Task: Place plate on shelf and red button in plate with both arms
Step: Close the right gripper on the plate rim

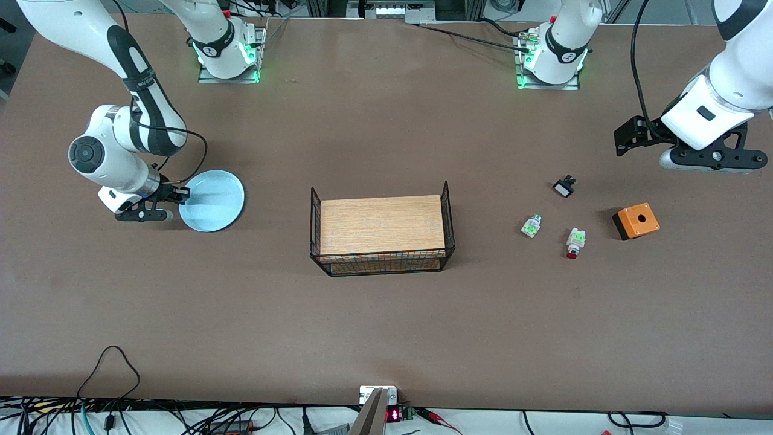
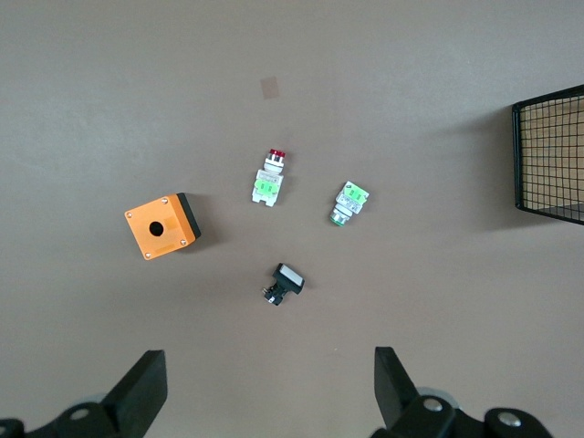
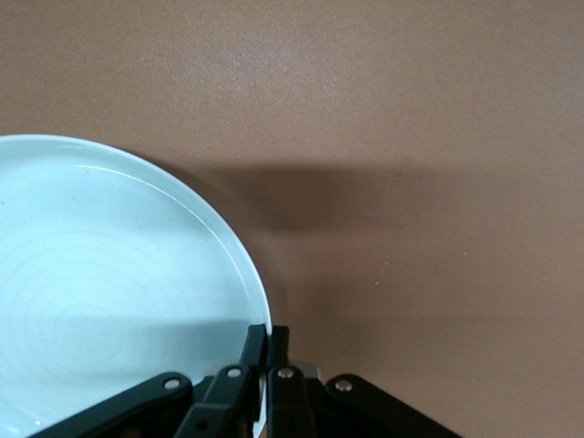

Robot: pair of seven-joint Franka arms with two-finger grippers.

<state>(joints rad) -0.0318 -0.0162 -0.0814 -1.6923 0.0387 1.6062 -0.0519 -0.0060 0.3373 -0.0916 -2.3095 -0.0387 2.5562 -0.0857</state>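
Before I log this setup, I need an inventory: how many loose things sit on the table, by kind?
Plate: 1
Red button: 1
White-green part without red cap: 1
Black-and-white part: 1
Orange box: 1
Wire basket: 1
Total: 6

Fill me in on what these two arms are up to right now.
The right gripper is shut on the rim of the plate, which sits on the table toward the right arm's end. The left gripper hangs open above the small parts at the left arm's end, where the red button lies untouched beside the orange box.
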